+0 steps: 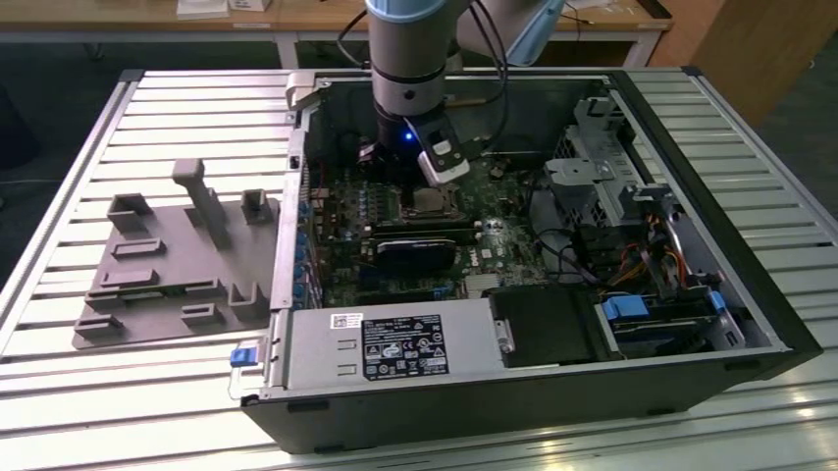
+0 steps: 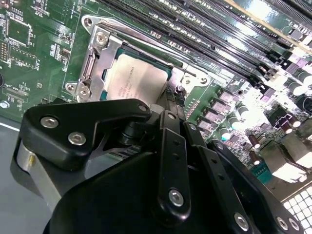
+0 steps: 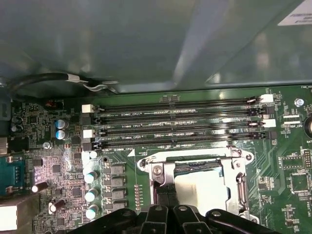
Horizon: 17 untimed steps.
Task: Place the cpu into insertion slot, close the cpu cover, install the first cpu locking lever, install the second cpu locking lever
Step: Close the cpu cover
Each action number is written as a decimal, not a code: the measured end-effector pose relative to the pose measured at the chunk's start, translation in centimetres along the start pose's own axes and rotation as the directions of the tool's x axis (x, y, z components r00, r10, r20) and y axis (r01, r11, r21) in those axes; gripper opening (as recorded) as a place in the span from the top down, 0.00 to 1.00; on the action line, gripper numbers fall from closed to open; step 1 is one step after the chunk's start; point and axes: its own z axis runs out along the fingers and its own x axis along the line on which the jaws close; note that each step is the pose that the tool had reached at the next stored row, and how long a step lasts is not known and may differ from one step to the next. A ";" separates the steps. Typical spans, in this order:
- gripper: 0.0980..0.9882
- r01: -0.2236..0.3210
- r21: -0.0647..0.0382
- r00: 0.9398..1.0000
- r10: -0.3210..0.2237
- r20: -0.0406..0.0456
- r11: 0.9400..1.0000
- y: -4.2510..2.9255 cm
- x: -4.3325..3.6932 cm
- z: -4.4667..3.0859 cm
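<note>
Gripper: the gripper (image 3: 167, 194) is down low inside the machine, its two dark fingers (image 3: 163, 195) pressed together with nothing visible between them. The tips sit right at the edge of the socket.
Cpu: the cpu (image 2: 134, 80) lies flat in the insertion slot (image 3: 145, 164), its silvery-beige top facing up, just beyond the fingertips in both wrist views.
Cpu cover: the cpu cover (image 2: 105, 56) lies down over the chip as a shiny metal frame, and the chip's top shows through its window. The gripper's tips are against or just beside the frame's near edge; I cannot tell which.
Levers: whether they are latched cannot be told.
Memory slots: long black memory slots (image 3: 180, 127) run in a row just beside the socket, on the side away from the gripper.
Board: the green circuit board (image 3: 287, 195) surrounds the socket, and a line of small silver-topped capacitors (image 3: 90, 195) stands near one side.
Arm: in the exterior view the arm (image 1: 408, 49) drops straight down from above into the open computer case (image 1: 524, 402).
Case: it lies on its side, with a silver labelled box (image 1: 392, 343) at its near end.
Outside the case: a grey moulded tray (image 1: 157, 285) sits just beside it on the exterior view's left.
Counter: case and tray both rest on the slatted metal counter (image 1: 78, 392).
</note>
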 end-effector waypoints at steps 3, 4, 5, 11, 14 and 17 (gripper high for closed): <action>1.00 0.000 0.001 1.000 0.000 -0.001 1.000 -0.03 0.03 0.15; 1.00 0.000 0.001 1.000 0.000 0.000 1.000 -0.03 0.03 0.18; 1.00 0.000 0.001 1.000 0.000 0.000 1.000 -0.03 0.03 0.19; 1.00 0.000 0.002 1.000 0.000 0.000 1.000 -0.01 -0.07 0.22; 1.00 0.000 0.002 1.000 0.000 0.000 1.000 0.00 -0.16 0.20; 1.00 0.000 0.001 1.000 0.000 0.000 1.000 0.02 -0.27 0.14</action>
